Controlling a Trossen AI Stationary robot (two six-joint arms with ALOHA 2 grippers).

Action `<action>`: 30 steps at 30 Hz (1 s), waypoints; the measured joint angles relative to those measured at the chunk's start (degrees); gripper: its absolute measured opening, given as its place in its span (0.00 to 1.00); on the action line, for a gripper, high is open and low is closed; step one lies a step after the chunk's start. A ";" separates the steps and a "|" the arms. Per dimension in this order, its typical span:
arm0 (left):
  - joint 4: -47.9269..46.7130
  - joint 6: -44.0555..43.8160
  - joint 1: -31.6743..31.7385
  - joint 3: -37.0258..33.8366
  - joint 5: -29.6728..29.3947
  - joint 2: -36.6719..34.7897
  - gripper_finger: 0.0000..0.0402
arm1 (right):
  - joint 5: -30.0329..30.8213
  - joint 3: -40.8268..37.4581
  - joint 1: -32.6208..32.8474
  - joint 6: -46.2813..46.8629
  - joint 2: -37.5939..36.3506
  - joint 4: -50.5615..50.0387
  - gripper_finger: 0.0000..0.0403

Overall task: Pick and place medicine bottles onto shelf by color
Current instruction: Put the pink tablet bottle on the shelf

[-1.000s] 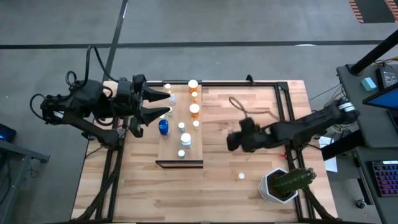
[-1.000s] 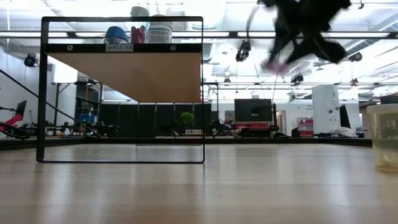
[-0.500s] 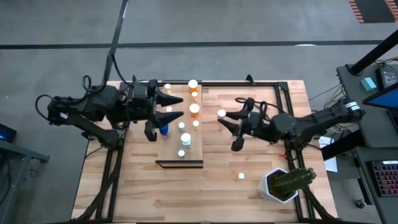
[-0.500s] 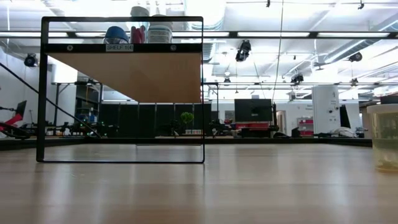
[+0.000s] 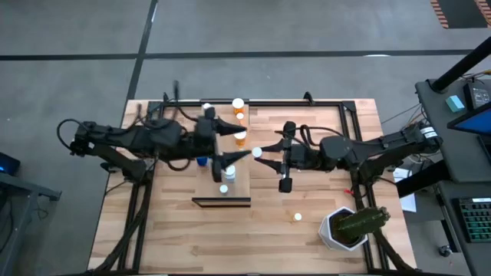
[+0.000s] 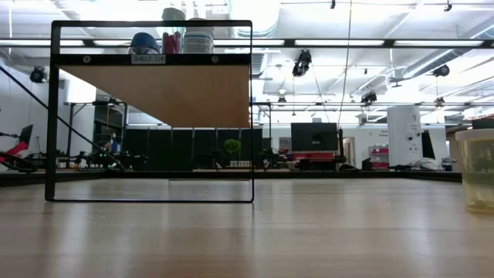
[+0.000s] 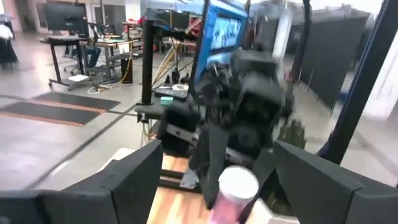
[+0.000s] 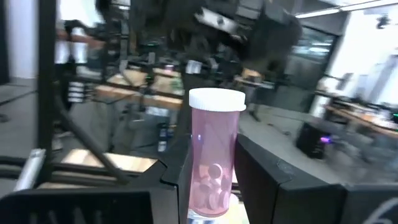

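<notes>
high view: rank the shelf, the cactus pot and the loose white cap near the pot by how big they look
1. shelf, the long pale board, clearly largest.
2. cactus pot, the white hexagonal pot at the table's near right corner.
3. loose white cap, a tiny dot on the planks.
No ties; all sit at similar distance from the overhead camera.

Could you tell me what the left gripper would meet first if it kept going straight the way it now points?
Most likely the pink white-capped medicine bottle held upright in the right gripper. The open left gripper, over the pale wooden shelf, points right at it, though their relative heights are unclear.
</notes>
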 joint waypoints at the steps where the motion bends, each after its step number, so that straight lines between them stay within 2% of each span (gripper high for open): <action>1: 0.01 1.57 -0.01 0.00 0.02 0.76 0.72 | -1.96 0.47 -0.50 0.58 -0.05 -1.16 0.24; 5: 2.50 4.98 -0.06 0.00 0.26 3.86 0.72 | -5.53 0.74 -1.87 4.22 -0.01 -2.84 0.24; 14: 8.58 8.93 0.14 0.09 0.60 6.60 0.72 | -8.86 -0.59 -2.02 7.85 -0.36 -2.44 0.24; 24: 3.90 8.08 -0.09 0.11 0.64 3.96 0.72 | -8.54 -0.70 -3.06 7.83 -0.97 -2.41 0.24; 30: 3.25 5.03 -0.08 -0.86 2.91 5.49 0.72 | -8.39 -0.73 -3.55 7.94 -0.99 -2.39 0.24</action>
